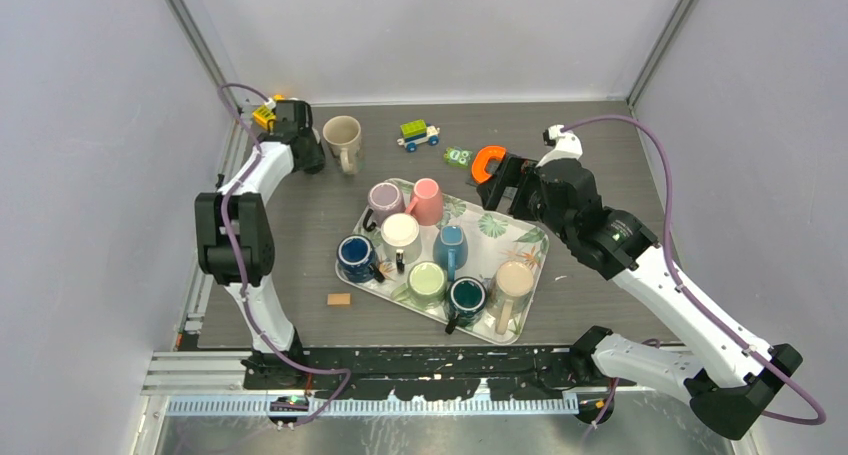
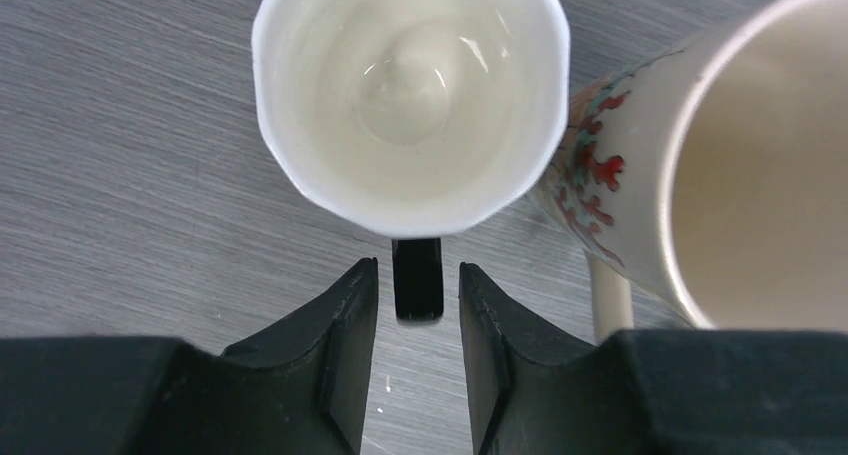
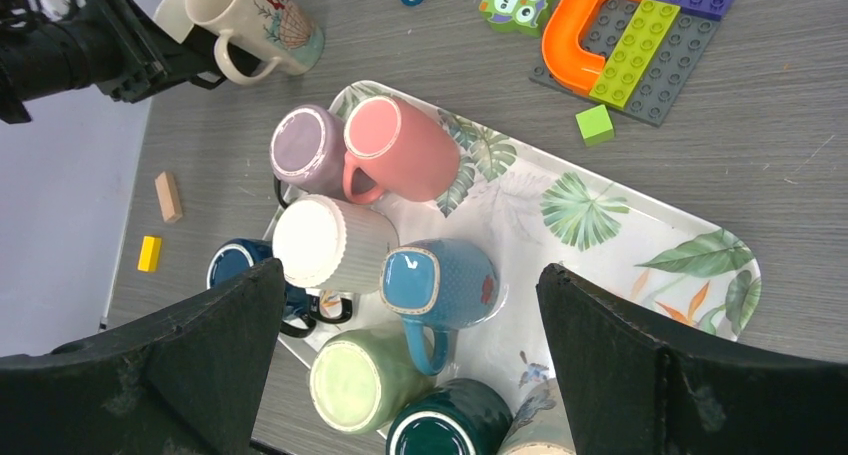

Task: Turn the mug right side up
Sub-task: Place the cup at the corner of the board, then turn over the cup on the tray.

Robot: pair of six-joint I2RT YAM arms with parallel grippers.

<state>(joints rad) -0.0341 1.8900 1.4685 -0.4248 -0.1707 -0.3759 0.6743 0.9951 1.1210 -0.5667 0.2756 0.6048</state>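
Observation:
A white mug [image 2: 410, 95] with a black handle [image 2: 417, 285] stands upright on the table at the far left, its mouth facing up. My left gripper [image 2: 418, 268] is open around that handle, with a thin gap on each side. In the top view the left arm [image 1: 290, 135] covers this mug. A beige patterned mug [image 1: 342, 135] stands upright right beside it. My right gripper [image 3: 410, 275] hangs wide open above the leaf-print tray [image 1: 520, 245], holding nothing. Several mugs rest bottom-up on the tray, among them a blue one [image 3: 445, 280] and a pink one [image 3: 400, 145].
A toy car [image 1: 418, 134], an owl block [image 1: 458, 156] and an orange arch on a brick plate [image 1: 488, 162] lie behind the tray. A wooden block [image 1: 339, 299] lies left of the tray's near corner. Grey walls close in on three sides.

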